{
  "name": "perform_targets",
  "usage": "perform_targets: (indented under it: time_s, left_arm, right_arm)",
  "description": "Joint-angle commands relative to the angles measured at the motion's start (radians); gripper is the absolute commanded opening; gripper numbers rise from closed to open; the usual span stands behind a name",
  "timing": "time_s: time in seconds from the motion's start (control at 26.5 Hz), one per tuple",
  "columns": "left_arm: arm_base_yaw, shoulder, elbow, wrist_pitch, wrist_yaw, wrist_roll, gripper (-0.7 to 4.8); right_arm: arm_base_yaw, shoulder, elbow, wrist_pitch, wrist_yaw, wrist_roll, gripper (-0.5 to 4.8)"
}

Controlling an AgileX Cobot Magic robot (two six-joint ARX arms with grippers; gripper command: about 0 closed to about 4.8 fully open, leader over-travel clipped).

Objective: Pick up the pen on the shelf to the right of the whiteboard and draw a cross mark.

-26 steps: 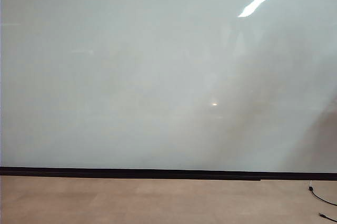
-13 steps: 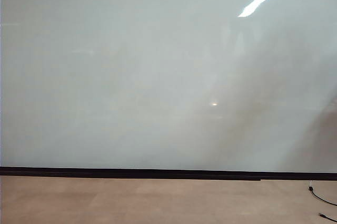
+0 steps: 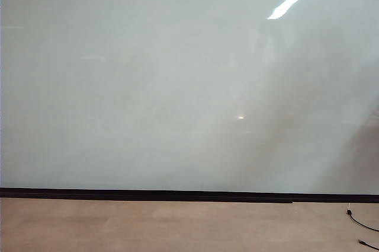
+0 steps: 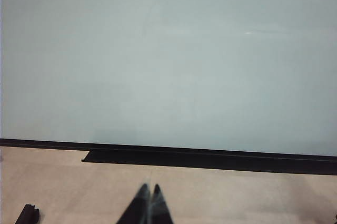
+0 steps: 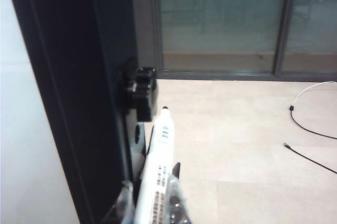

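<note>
step: grasping pen | right gripper [image 5: 152, 203] pinching pen [image 5: 159, 166] beside whiteboard [image 3: 148, 86] frame | left gripper [image 4: 149, 195] pressed together, idle in front of board | next: lift pen clear, carry to board, no cross yet

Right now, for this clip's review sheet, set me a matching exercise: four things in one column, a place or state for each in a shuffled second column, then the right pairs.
Things
1. pen
2. left gripper
3. whiteboard
4. black cable

Places or states
A. lying loose on the tan floor
B. bare, no cross mark drawn on it
C. white barrel standing between the fingers of the right gripper
D. fingertips together, pointing toward the board's lower edge, holding nothing

Pairs: 1-C, 2-D, 3-B, 4-A
</note>
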Motion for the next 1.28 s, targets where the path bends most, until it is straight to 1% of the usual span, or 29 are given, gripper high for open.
perform_targets:
  time_s: [0.04, 0.11, 0.26, 0.34, 0.42, 0.45, 0.68, 0.79, 0.98, 1.02, 1.06, 1.1, 1.13, 1.21, 1.28]
  left_arm:
    - [0.000, 0.000, 0.003, 0.005, 0.004, 0.005, -0.04]
    - [0.000, 0.000, 0.003, 0.005, 0.004, 0.004, -0.05]
    - [0.000, 0.000, 0.003, 0.005, 0.004, 0.004, -0.04]
    - [0.000, 0.000, 0.003, 0.005, 0.004, 0.004, -0.05]
    - [0.000, 0.000, 0.003, 0.005, 0.004, 0.004, -0.05]
    - [0.000, 0.000, 0.003, 0.005, 0.004, 0.005, -0.04]
    - [0.000, 0.000, 0.003, 0.005, 0.004, 0.005, -0.05]
    - [0.000, 0.000, 0.003, 0.005, 0.004, 0.005, -0.04]
    - [0.000, 0.000, 0.003, 0.005, 0.004, 0.005, -0.04]
    - [0.000, 0.000, 0.003, 0.005, 0.004, 0.004, -0.05]
    - [0.000, 0.000, 0.003, 0.005, 0.004, 0.005, -0.05]
    - [0.000, 0.000, 0.003, 0.005, 0.004, 0.005, -0.05]
    - [0.000, 0.000, 0.003, 0.005, 0.004, 0.005, -0.05]
    - [0.000, 0.000, 0.003, 0.005, 0.004, 0.004, -0.04]
    - [0.000, 0.000, 0.003, 0.005, 0.004, 0.004, -0.04]
  right_arm:
    - [0.002, -0.003, 0.000, 0.074, -0.018, 0.004, -0.06]
    - [0.002, -0.003, 0.000, 0.107, -0.006, 0.019, -0.06]
    - [0.000, -0.003, 0.000, 0.106, 0.013, 0.019, -0.06]
    - [0.000, -0.003, 0.000, 0.106, 0.040, 0.019, -0.05]
    - [0.000, -0.003, 0.000, 0.108, 0.118, 0.013, -0.06]
    - [0.000, -0.003, -0.001, 0.109, 0.141, 0.011, -0.06]
    - [0.003, -0.017, -0.021, 0.114, 0.219, 0.007, -0.06]
    - [0.004, -0.061, -0.074, 0.117, 0.286, 0.007, -0.06]
    - [0.004, -0.203, -0.217, 0.117, 0.412, 0.007, -0.06]
    - [0.017, -0.278, -0.284, 0.113, 0.470, 0.007, -0.06]
    - [0.029, -0.313, -0.313, 0.108, 0.508, 0.008, -0.06]
    - [0.060, -0.380, -0.367, 0.103, 0.579, 0.008, -0.06]
    - [0.082, -0.416, -0.393, 0.099, 0.608, 0.009, -0.06]
    - [0.120, -0.463, -0.421, 0.089, 0.639, 0.022, -0.06]
    - [0.170, -0.510, -0.445, 0.078, 0.645, 0.045, -0.06]
